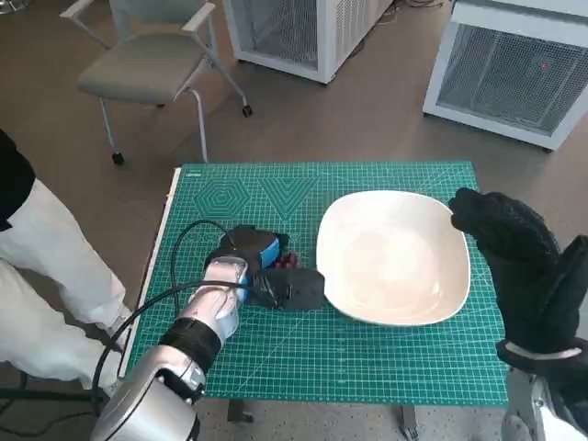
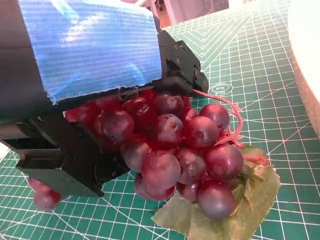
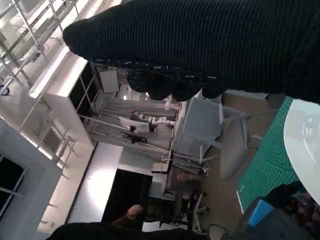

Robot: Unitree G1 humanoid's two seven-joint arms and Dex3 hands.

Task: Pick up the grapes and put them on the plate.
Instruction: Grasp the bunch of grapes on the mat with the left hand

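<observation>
A bunch of dark red grapes (image 2: 185, 150) with a green leaf (image 2: 235, 210) lies on the green cutting mat (image 1: 367, 358). My left hand (image 1: 262, 271) is down over the bunch. Its black fingers (image 2: 65, 160) sit on both sides of the grapes and grip them. Only a few grapes (image 1: 292, 261) show past the hand in the head view. The white plate (image 1: 432, 230) sits just right of the hand and holds nothing. My gloved right hand (image 1: 514, 266) hovers by the plate's right rim with its fingers (image 3: 170, 85) curled in on nothing. The right wrist view catches the plate's edge (image 3: 305, 140) and the grapes (image 3: 300, 207).
A grey chair (image 1: 147, 64) stands on the floor beyond the table's far left corner. Two white cabinets (image 1: 303, 28) (image 1: 514, 69) stand at the back. A person's white-clad leg (image 1: 46, 266) is close to the table's left edge. A black cable (image 1: 184, 243) loops over my left wrist.
</observation>
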